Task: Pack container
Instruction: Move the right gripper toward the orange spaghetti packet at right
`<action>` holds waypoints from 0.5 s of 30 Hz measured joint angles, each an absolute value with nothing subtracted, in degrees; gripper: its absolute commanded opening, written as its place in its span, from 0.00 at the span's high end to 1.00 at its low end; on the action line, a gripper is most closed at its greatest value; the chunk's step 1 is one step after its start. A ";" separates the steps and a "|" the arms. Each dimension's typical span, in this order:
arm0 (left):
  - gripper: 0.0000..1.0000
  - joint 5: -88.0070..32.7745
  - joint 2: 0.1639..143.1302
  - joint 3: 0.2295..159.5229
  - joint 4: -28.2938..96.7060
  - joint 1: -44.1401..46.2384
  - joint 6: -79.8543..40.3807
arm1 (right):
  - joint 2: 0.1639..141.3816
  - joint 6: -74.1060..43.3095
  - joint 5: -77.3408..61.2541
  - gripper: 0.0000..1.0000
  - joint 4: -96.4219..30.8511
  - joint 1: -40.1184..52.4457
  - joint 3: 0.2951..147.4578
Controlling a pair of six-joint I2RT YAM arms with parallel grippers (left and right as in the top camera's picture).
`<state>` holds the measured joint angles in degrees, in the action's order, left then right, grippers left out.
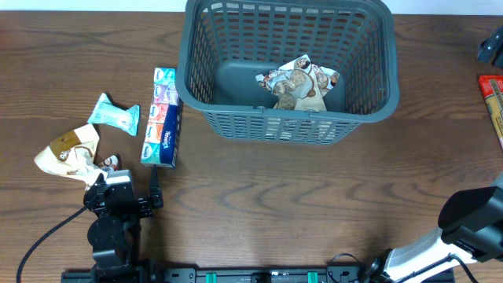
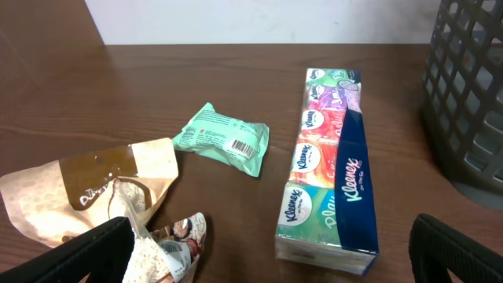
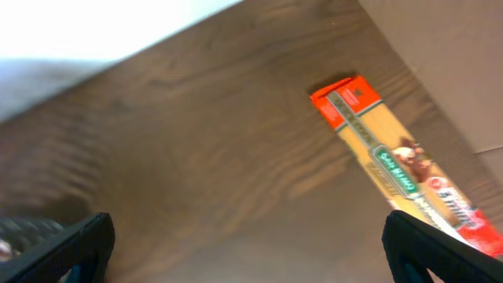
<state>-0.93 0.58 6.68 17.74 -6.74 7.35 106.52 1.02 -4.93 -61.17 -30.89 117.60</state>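
The large dark grey lattice-walled plastic basket (image 1: 267, 124) stands far back on the brown wooden surface (image 1: 314, 196), stiff and probably light; its thick rim suits gripping. Both the left fingers (image 2: 82, 255) and right fingers (image 3: 63, 251) gape wide, empty.

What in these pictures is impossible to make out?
Red packet: overhead, cut off by the right edge; right wrist, lettering blurred.
Patterned packet in the basket: overhead, lower part behind the near wall.
Brown bag: left wrist, cut by the left edge.
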 measured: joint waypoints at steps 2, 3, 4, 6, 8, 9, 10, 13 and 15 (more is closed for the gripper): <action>0.01 -0.93 0.58 6.68 17.76 -6.76 7.35 | 106.50 5.34 -4.62 0.01 -60.66 -31.03 116.68; 0.01 -0.93 0.58 6.68 17.74 -6.74 7.35 | 106.48 8.16 -4.58 0.01 -59.88 -31.03 115.77; 0.01 -0.93 0.58 6.68 17.76 -6.74 7.35 | 106.48 9.91 -4.60 0.01 -59.57 -31.03 115.09; 0.01 -0.93 0.58 6.68 17.74 -6.74 7.35 | 106.48 14.44 -4.71 0.01 -57.25 -31.03 112.12; 0.01 -0.93 0.58 6.68 17.74 -6.74 7.35 | 106.48 17.45 -4.69 0.01 -54.06 -31.16 108.57; 0.02 -0.93 0.58 6.68 17.76 -6.74 7.35 | 106.48 18.37 -4.73 0.01 -52.69 -31.22 106.98; 0.01 -0.93 0.58 6.68 17.76 -6.74 7.35 | 106.48 19.27 -4.67 0.01 -50.85 -31.40 104.99; 0.01 -0.93 0.58 6.68 17.74 -6.74 7.35 | 106.48 20.58 -2.55 0.01 -45.60 -32.08 100.27; 0.01 -0.93 0.58 6.68 17.76 -6.74 7.35 | 106.48 20.45 0.56 0.01 -42.44 -32.71 97.62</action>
<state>-0.93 0.58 6.68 17.76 -6.74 7.35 106.48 20.45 0.56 -42.44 -32.71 97.62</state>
